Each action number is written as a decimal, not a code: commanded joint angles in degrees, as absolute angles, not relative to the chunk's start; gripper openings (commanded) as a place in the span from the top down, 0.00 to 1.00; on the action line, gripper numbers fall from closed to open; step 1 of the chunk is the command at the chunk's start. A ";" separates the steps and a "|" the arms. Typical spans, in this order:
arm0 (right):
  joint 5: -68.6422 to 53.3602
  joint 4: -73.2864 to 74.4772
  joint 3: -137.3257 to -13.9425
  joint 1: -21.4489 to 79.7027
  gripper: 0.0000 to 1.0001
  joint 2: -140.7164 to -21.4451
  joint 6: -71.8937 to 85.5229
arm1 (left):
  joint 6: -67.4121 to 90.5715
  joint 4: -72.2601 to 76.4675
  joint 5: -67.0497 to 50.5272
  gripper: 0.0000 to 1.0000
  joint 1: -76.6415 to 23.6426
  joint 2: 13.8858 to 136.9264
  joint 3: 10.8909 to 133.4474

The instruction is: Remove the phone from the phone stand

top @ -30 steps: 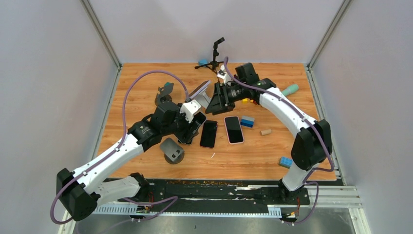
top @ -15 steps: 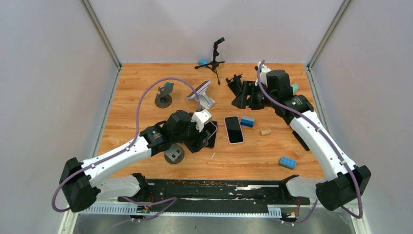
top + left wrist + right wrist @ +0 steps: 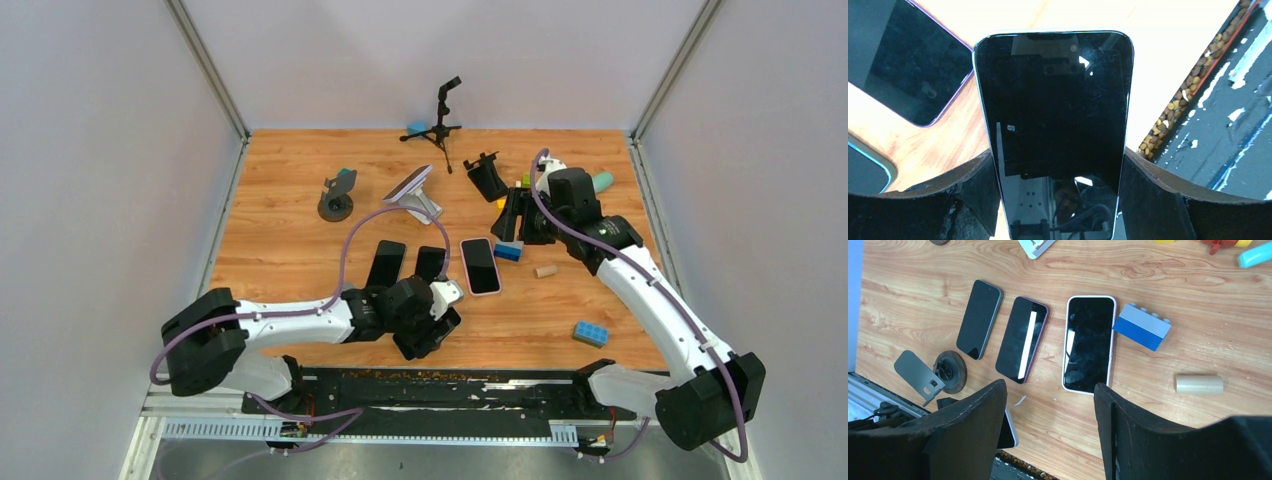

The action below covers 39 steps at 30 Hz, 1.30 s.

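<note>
My left gripper (image 3: 432, 335) hangs low near the table's front edge, shut on a black-screened phone (image 3: 1055, 100) whose sides its two fingers (image 3: 973, 190) press. That phone's white-edged corner (image 3: 1007, 434) peeks out in the right wrist view. An empty grey phone stand (image 3: 923, 372) sits close by. At the back, a second phone (image 3: 410, 181) leans on a white stand (image 3: 426, 207). My right gripper (image 3: 512, 212) hovers open and empty above the flat phones (image 3: 1089, 343).
Three phones lie flat in a row (image 3: 386, 262), (image 3: 430, 264), (image 3: 480, 265). Around them are a blue brick (image 3: 508, 250), a cork roll (image 3: 545, 270), another blue brick (image 3: 587, 332), a dark stand (image 3: 337, 198), a black stand (image 3: 487, 177) and a small tripod (image 3: 441, 115).
My left arm has swung from the table's middle back to the front edge. A third phone now lies in view to the left of the other two. My right gripper pulled back to the right.
</note>
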<state>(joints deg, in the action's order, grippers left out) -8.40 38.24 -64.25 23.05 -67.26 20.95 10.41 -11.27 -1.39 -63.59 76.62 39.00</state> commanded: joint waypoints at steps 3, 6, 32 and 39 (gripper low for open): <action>-7.10 34.55 -62.40 22.82 0.35 -65.56 22.06 | 12.23 -1.50 -0.19 0.90 -64.25 80.69 38.48; -6.87 34.58 -62.02 22.71 0.35 -65.74 21.85 | 11.65 -0.74 -0.37 0.86 -64.30 83.81 38.93; -6.24 34.58 -61.60 22.04 0.32 -66.62 21.10 | 8.17 -2.97 3.19 0.15 -65.54 89.60 39.71; -6.38 34.54 -62.01 21.90 0.32 -66.30 21.01 | 8.32 -3.59 3.89 0.08 -65.58 88.59 39.93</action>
